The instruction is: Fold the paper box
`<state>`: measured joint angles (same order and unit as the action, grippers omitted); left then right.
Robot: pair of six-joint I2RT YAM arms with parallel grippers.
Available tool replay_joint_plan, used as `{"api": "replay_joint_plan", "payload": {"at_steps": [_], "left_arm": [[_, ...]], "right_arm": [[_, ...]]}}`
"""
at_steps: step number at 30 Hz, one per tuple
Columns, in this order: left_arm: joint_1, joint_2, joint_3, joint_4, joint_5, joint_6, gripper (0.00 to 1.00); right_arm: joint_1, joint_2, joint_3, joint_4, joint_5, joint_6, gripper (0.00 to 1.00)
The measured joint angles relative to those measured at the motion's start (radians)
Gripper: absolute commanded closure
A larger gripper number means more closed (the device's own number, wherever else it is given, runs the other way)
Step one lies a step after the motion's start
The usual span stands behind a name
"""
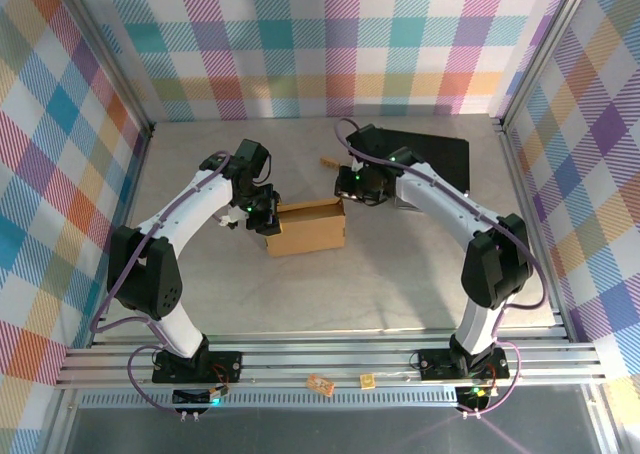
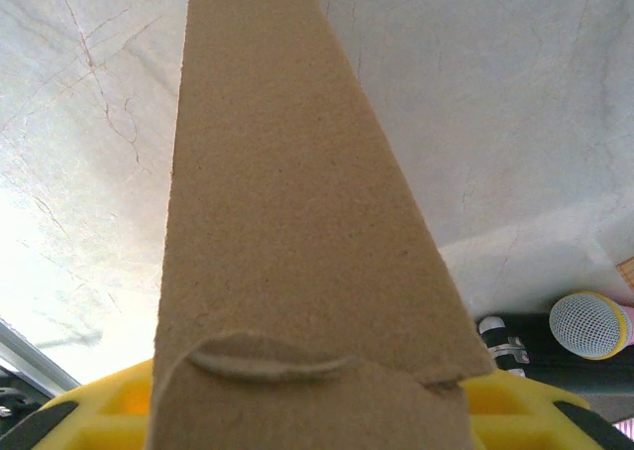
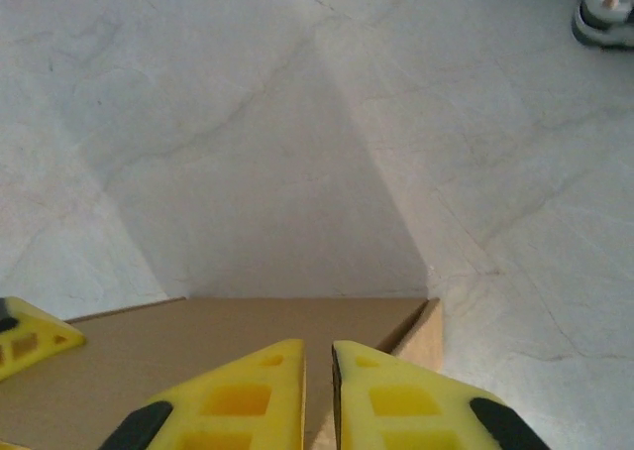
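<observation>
No legible text or labels anywhere

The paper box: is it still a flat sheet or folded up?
Folded up: the paper box stands as an open-topped rectangular block with upright sides on the table.

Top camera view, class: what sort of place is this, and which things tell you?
Probably a robot test cell, not a home: an aluminium frame, checked cloth walls, and two arms bolted to the table beside a paper box.

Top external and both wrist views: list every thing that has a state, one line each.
paper box: folded into a box, on the table, a gripper at each end.
left gripper: at the box's left end; a cardboard panel runs between its fingers.
right gripper: fingers nearly together, over the box's edge.
</observation>
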<state>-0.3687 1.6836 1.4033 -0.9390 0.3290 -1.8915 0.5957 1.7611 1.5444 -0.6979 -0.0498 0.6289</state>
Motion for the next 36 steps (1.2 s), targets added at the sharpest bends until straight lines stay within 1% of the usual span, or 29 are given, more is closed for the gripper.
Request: {"api": "replay_joint_plan", "payload": {"at_steps": [7,11,17,20,24,29,31,32,34,36], "left_arm": [[0.0,0.0,0.0,0.0,0.001,0.013,0.58],[0.0,0.0,0.0,0.001,0.0,0.014,0.58],[0.0,0.0,0.0,0.002,0.0,0.014,0.58],[0.001,0.0,-0.001,0.003,0.001,0.014,0.58],[0.001,0.0,-0.002,0.007,0.0,0.022,0.58],[0.004,0.0,-0.002,0.003,0.003,0.024,0.58],[0.007,0.0,-0.002,0.004,0.003,0.024,0.58],[0.008,0.0,-0.002,0.004,0.003,0.024,0.58],[0.008,0.0,-0.002,0.004,0.003,0.025,0.58],[0.008,0.0,-0.002,0.004,0.003,0.026,0.58]], "right_arm": [[0.0,-0.069,-0.108,0.05,-0.003,0.008,0.89],[0.0,-0.076,-0.126,0.073,-0.001,0.009,0.94],[0.007,-0.081,-0.139,0.09,0.009,0.009,0.97],[0.021,-0.089,-0.163,0.103,0.03,0.011,1.0],[0.029,-0.112,-0.212,0.134,0.071,0.016,0.99],[0.032,-0.121,-0.226,0.113,0.12,0.022,0.94],[0.032,-0.121,-0.225,0.081,0.136,0.026,0.9],[0.032,-0.121,-0.222,0.063,0.142,0.033,0.87],[0.032,-0.12,-0.197,0.01,0.157,0.06,0.75],[0.032,-0.121,-0.155,-0.041,0.177,0.103,0.62]]}}
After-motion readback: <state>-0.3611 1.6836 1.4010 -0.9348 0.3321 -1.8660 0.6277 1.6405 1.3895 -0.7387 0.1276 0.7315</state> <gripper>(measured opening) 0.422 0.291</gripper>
